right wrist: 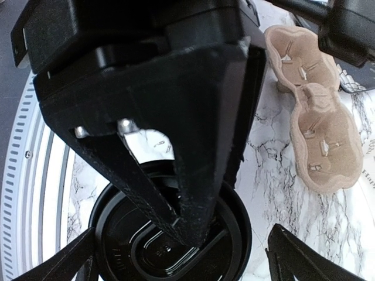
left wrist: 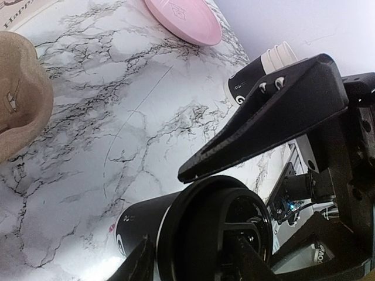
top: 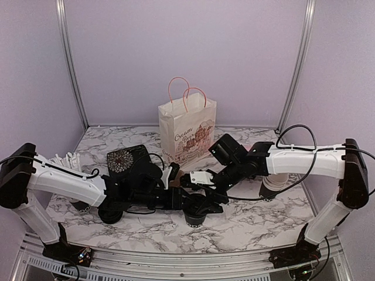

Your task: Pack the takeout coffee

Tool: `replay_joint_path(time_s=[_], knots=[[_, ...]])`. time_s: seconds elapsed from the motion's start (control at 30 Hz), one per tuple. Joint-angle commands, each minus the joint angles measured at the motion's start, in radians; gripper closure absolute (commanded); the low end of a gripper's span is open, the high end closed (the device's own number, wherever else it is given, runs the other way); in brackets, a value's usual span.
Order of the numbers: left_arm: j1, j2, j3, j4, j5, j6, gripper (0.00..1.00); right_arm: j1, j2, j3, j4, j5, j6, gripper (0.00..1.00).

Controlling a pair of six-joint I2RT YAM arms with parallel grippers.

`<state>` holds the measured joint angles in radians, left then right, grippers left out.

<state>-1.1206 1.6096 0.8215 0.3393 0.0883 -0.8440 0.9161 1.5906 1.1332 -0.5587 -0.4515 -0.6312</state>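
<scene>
A black takeout coffee cup (top: 196, 216) with white lettering and a round black lid (right wrist: 170, 246) stands upright at the front middle of the table. It also shows in the left wrist view (left wrist: 146, 225). My left gripper (top: 188, 202) reaches in from the left; its fingers stand partly apart with the tips over the lid's top (left wrist: 217, 234). My right gripper (top: 206, 198) hangs above the cup, open wide, with a finger (right wrist: 293, 257) on either side of the lid. One right finger (left wrist: 275, 111) lies along the lid's rim.
A white paper bag (top: 186, 132) with pink handles stands behind. A brown pulp cup carrier (right wrist: 316, 117) lies beside it, near a pink disc (left wrist: 184, 20). A stack of cups (top: 274, 184) stands right. A cup of white straws (top: 64, 161) and a patterned black object (top: 126, 159) stand left.
</scene>
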Motion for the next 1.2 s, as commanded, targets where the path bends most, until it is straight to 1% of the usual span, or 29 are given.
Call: replay_joint_path(time_s=[0.0,0.03,0.1,0.2,0.33,0.4,0.6,0.8,0.97,1.17], knots=[[0.001,-0.004,-0.005,-0.105,-0.021,0.038,0.53,-0.006,-0.020,0.047,-0.127,-0.008,-0.044,0.03],[-0.001,-0.006,0.003,-0.104,-0.023,0.036,0.52,-0.008,-0.023,0.066,-0.143,-0.029,-0.048,0.02],[-0.003,-0.016,0.021,-0.103,-0.024,0.042,0.44,-0.008,-0.016,0.099,-0.177,-0.080,-0.063,0.02],[-0.009,-0.048,0.041,-0.103,-0.053,0.055,0.35,-0.008,-0.006,0.116,-0.197,-0.107,-0.069,0.02],[-0.010,-0.109,0.039,-0.105,-0.083,0.065,0.29,-0.007,-0.004,0.131,-0.221,-0.113,-0.078,0.01],[-0.010,-0.150,0.028,-0.119,-0.106,0.077,0.28,-0.008,-0.007,0.139,-0.231,-0.101,-0.081,0.01],[-0.007,-0.266,0.032,-0.286,-0.241,0.115,0.27,0.000,0.002,0.156,-0.240,-0.032,-0.085,0.04],[-0.006,-0.345,0.001,-0.324,-0.360,0.112,0.27,0.011,0.032,0.175,-0.249,-0.020,-0.086,0.09],[-0.003,-0.355,-0.018,-0.324,-0.370,0.099,0.27,0.016,0.052,0.191,-0.263,-0.009,-0.093,0.09],[-0.004,-0.350,-0.029,-0.324,-0.370,0.097,0.27,0.037,0.063,0.191,-0.273,0.023,-0.103,0.12]])
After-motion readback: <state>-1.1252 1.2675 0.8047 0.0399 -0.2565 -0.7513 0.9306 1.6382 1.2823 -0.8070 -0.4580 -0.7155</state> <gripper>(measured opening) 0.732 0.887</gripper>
